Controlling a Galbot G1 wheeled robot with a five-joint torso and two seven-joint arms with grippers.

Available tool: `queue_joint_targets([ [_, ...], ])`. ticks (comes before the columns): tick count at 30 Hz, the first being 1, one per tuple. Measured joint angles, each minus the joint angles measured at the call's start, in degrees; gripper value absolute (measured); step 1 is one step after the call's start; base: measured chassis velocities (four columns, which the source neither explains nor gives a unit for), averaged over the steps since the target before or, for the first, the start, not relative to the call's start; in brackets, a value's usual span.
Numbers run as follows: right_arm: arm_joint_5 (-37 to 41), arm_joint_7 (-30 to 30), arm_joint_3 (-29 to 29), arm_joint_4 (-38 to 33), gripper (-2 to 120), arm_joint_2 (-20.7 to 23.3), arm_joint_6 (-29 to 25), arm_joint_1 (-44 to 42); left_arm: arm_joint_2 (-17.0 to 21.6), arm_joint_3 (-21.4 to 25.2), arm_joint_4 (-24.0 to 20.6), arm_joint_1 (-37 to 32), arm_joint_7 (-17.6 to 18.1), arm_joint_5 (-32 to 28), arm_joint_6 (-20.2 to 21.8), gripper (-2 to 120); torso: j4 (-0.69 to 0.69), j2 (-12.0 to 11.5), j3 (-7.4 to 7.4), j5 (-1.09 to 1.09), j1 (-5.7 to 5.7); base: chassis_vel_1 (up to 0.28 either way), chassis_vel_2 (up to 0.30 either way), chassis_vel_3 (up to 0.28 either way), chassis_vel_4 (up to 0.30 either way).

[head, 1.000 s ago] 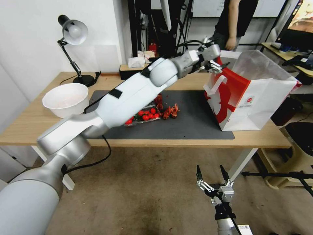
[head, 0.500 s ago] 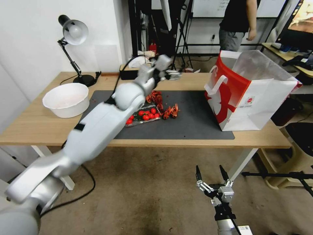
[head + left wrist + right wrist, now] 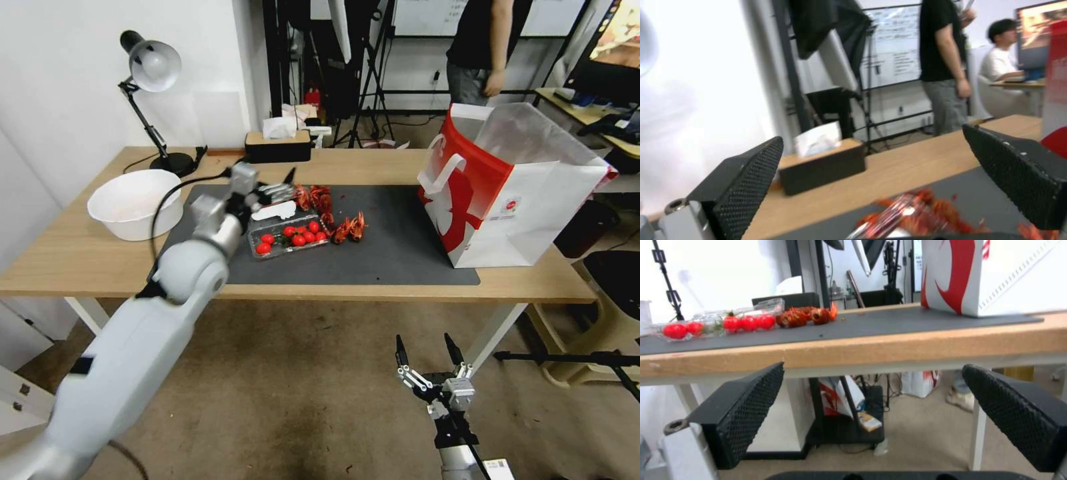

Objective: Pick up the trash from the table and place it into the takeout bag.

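Red crayfish shells [image 3: 317, 198] lie in a clump on the table's dark mat [image 3: 400, 247], with more shells [image 3: 350, 229] a little nearer the front. My left gripper [image 3: 283, 193] hovers well above the mat, just left of the far clump. It is open and holds nothing. The left wrist view shows the shells [image 3: 918, 213] ahead of its spread fingers [image 3: 746, 180]. The red-and-white takeout bag [image 3: 507, 193] stands open at the mat's right end. My right gripper [image 3: 427, 353] hangs open below the table's front edge, over the floor, and faces the table [image 3: 889, 346].
A clear tray of cherry tomatoes [image 3: 291, 237] sits beside the shells. A white bowl [image 3: 135, 202] and a desk lamp [image 3: 152, 67] stand at the left end of the table, and a tissue box [image 3: 277, 143] at the back. A person stands behind the bag.
My left arm has swung from the bag's mouth back left and down to above the mat by the shells. The right arm has barely moved.
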State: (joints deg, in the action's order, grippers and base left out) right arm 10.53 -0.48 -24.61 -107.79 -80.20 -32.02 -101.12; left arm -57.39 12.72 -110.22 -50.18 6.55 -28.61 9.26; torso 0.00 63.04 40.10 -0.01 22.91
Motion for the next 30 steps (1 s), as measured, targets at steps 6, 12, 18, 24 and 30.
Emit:
queue_joint_targets([
  [6, -1.2, 0.1, 0.2, -1.3, 100, -0.2, -0.6, -0.6, 0.3, 7.8, -4.7, -13.9, -1.3, 1.6, -2.6, 100, 0.01, 0.0, 0.0, 0.02, 0.0, 0.0, 0.0, 0.0, 0.0],
  [12, -1.8, 1.3, 0.8, -2.5, 100, -0.1, 0.1, -0.7, -3.6, 13.8, -7.4, -24.6, -3.5, 5.4, -5.0, 100, -0.01, 0.0, 0.0, 0.01, 0.0, 0.0, 0.0, 0.0, 0.0],
  [18, -2.2, 2.1, 1.4, -3.9, 100, 0.3, 1.1, -1.1, -7.2, 17.9, -8.5, -35.5, -5.5, 8.6, -10.0, 100, 0.03, 0.0, 0.0, 0.0, -0.01, 0.0, 0.0, 0.0, 0.0],
  [24, -1.7, 3.9, 1.6, -5.8, 100, 1.6, 4.0, -1.5, -8.6, 19.0, -7.2, -41.6, -6.8, 10.0, -15.3, 100, -0.01, 0.0, 0.0, 0.01, 0.01, 0.0, 0.0, 0.0, 0.0],
  [30, 1.7, 4.5, 1.0, -8.0, 100, 3.0, 7.5, -1.7, -10.1, 19.3, -6.7, -44.0, -6.7, 10.9, -17.6, 100, 0.0, 0.0, 0.0, 0.01, 0.01, 0.0, 0.0, 0.0, 0.0],
])
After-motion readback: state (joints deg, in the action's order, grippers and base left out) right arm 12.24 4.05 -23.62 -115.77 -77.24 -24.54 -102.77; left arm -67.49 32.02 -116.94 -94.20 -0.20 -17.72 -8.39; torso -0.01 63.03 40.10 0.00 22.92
